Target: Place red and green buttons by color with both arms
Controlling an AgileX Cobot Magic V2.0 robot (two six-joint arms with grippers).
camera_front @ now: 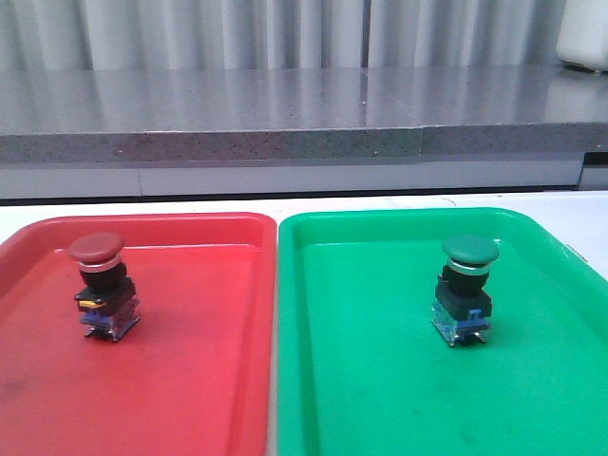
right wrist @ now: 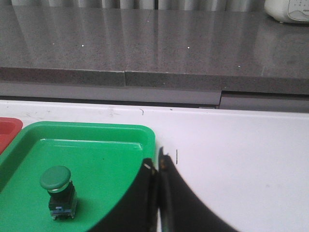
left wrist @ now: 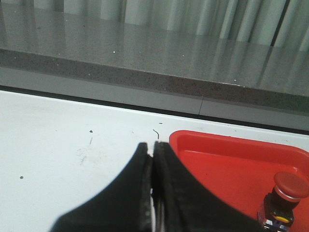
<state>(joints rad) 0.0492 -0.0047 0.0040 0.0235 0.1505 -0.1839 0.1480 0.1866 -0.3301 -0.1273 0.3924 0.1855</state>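
Note:
The red button (camera_front: 102, 286) stands upright in the red tray (camera_front: 190, 380) on the left. It also shows in the left wrist view (left wrist: 285, 198). The green button (camera_front: 465, 288) stands upright in the green tray (camera_front: 380, 380) on the right, and shows in the right wrist view (right wrist: 58, 192). My left gripper (left wrist: 152, 147) is shut and empty, over the white table just beside the red tray's outer corner. My right gripper (right wrist: 157, 162) is shut and empty, over the green tray's outer edge. Neither gripper shows in the front view.
The two trays lie side by side on a white table (camera_front: 304, 204). A grey stone ledge (camera_front: 285, 142) runs along the back. A white object (camera_front: 584, 38) sits on the ledge at the far right.

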